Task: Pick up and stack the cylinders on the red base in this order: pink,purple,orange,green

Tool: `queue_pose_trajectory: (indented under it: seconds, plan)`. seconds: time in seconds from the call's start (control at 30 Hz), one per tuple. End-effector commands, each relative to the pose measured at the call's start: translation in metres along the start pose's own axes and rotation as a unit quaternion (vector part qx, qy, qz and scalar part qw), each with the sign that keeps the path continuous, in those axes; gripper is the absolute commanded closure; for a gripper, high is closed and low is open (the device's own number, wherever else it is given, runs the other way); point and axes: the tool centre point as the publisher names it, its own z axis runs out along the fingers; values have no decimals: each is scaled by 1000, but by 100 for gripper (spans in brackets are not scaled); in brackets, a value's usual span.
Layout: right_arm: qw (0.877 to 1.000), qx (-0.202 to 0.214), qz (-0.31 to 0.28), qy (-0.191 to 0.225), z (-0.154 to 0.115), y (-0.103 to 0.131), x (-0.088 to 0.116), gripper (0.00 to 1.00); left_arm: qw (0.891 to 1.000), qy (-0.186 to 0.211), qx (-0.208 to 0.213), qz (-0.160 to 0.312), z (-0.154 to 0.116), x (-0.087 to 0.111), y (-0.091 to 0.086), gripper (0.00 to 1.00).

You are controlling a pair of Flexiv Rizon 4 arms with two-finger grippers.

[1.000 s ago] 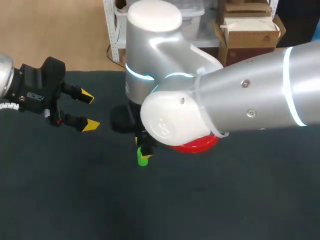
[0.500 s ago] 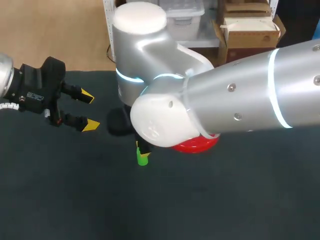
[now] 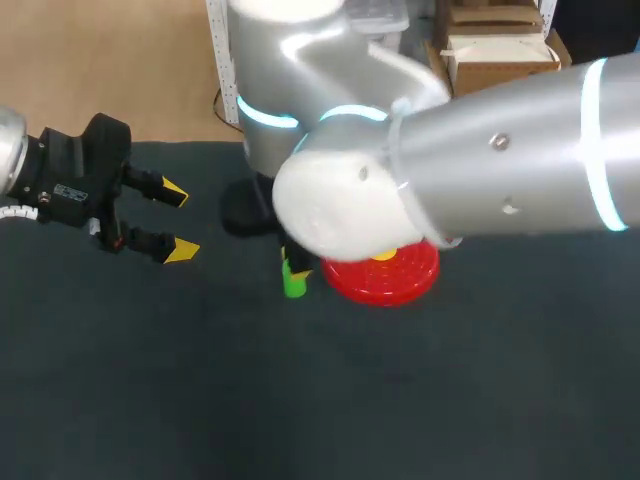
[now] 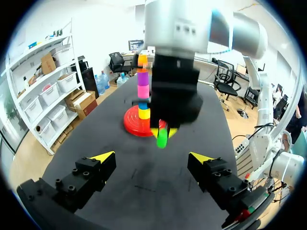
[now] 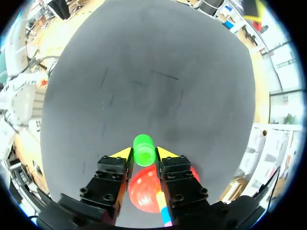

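The right arm (image 3: pixel 480 170) reaches in across the middle of the bench (image 3: pixel 400 400), and its bulk hides most of what is going on from above. Its right tool (image 5: pixel 144 153) is clamped on the green cylinder (image 5: pixel 144 149), a yellow tip pressed to each side. The cylinder stands upright in the grip, with its lower end sticking out past the fingertips. It hangs just beside the red base (image 3: pixel 385 278), on the side nearer the left tool (image 3: pixel 178 220). From the left wrist camera you can see the stack (image 4: pixel 142 86) rising from the middle of the base: pink, then purple, then orange on top, above a yellow and blue post. The green cylinder hangs lower than the top of that stack, but well above the base's rim. The left tool is well apart from all this, over bare bench, its fingers spread wide and nothing between them.
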Motion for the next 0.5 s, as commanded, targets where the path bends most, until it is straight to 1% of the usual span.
queue_pose_trajectory:
  seconds: [0.03,0.17,0.2,0.3,0.4,0.5]
  plan:
    - [1000,1,-21,13,-64,-2,25,100,1000,-2,0,1,0,2,0,0]
    - [999,18,-29,23,-118,-12,49,100,1000,-2,0,1,0,2,0,0]
    - [999,25,-29,31,-132,-14,55,100,1000,-2,0,1,0,2,0,0]
    - [998,36,-31,42,-167,-16,70,100,1000,-2,0,1,0,2,0,0]
    - [997,47,-26,47,-191,-19,83,100,1000,-2,0,1,0,2,0,0]
    - [997,53,-10,48,-202,-25,97,100,1000,-2,0,1,0,2,0,0]
